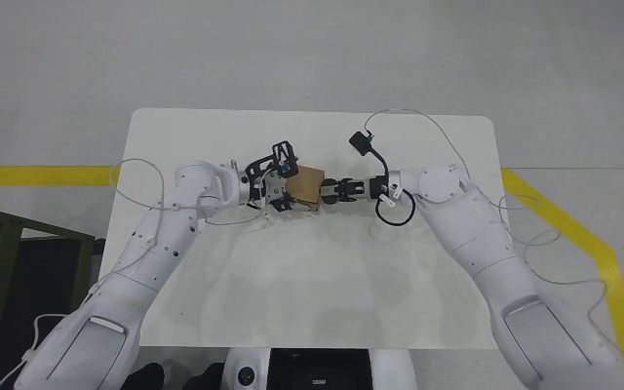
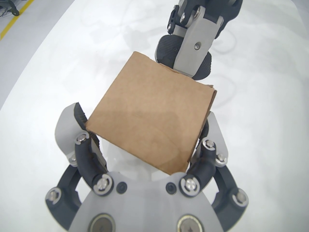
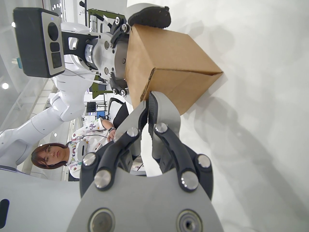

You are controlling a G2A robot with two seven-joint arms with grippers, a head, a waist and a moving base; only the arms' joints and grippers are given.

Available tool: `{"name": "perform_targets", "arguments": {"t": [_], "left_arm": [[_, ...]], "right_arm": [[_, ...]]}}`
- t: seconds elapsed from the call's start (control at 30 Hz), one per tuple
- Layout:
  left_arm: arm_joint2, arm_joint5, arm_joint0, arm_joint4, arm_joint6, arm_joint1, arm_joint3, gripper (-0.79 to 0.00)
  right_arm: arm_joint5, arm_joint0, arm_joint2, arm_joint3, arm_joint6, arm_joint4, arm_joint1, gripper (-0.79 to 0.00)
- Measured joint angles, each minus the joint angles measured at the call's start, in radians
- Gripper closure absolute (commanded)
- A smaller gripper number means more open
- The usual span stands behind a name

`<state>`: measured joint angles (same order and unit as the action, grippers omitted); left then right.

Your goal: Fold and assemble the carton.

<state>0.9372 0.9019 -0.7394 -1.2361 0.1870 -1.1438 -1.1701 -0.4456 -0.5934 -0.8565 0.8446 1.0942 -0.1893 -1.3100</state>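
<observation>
There is one brown cardboard box (image 1: pixel 308 185), and it stands on the one white table (image 1: pixel 341 283), a little toward 12 o'clock from the middle of the table. There are two grippers, the left gripper (image 2: pixel 144 118) at 9 o'clock of the box and the right gripper (image 3: pixel 148 107) at 3 o'clock of it; each has two fingers (image 2: pixel 68 126), so four fingers together, and they are carried by two white arms (image 1: pixel 166 244). On the floor there are two yellow stripes (image 1: pixel 54 175), one at 9 o'clock of the table and one at 3 o'clock.
</observation>
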Motion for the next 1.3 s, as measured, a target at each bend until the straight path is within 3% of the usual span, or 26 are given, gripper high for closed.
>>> {"name": "perform_targets", "arguments": {"t": [0.4,0.43,0.47,0.5,0.67,0.9,1.0,1.1,1.3], "left_arm": [[0.072,0.040,-0.028,0.124,0.003,0.017,-0.043,-0.785],[0.081,0.041,-0.032,0.142,0.010,0.019,-0.051,-0.785],[0.091,0.040,-0.036,0.159,0.017,0.022,-0.061,-0.785],[0.105,0.035,-0.041,0.179,0.027,0.025,-0.075,-0.785],[0.165,-0.014,-0.071,0.240,0.077,0.040,-0.132,-0.785],[0.257,-0.084,-0.116,0.305,0.142,0.063,-0.168,-0.785],[0.299,-0.108,-0.137,0.320,0.153,0.073,-0.179,-0.785],[0.338,-0.131,-0.155,0.337,0.163,0.081,-0.189,-0.785],[0.389,-0.155,-0.170,0.370,0.198,0.094,-0.209,-0.785]], "right_arm": [[-0.046,-0.045,-0.097,0.041,0.027,-0.024,0.041,-0.268],[-0.053,-0.050,-0.106,0.047,0.024,-0.024,0.045,-0.339],[-0.064,-0.056,-0.116,0.052,0.016,-0.023,0.048,-0.619],[-0.082,-0.064,-0.130,0.061,0.000,-0.019,0.053,-0.785],[-0.172,-0.101,-0.183,0.094,-0.071,-0.007,0.071,-0.785],[-0.442,-0.147,-0.278,0.112,-0.183,0.053,0.100,-0.785],[-0.513,-0.149,-0.315,0.104,-0.232,0.117,0.113,-0.785],[-0.563,-0.147,-0.353,0.107,-0.300,0.209,0.125,-0.785],[-0.567,-0.168,-0.449,0.189,-0.475,0.466,0.151,-0.785]]}}
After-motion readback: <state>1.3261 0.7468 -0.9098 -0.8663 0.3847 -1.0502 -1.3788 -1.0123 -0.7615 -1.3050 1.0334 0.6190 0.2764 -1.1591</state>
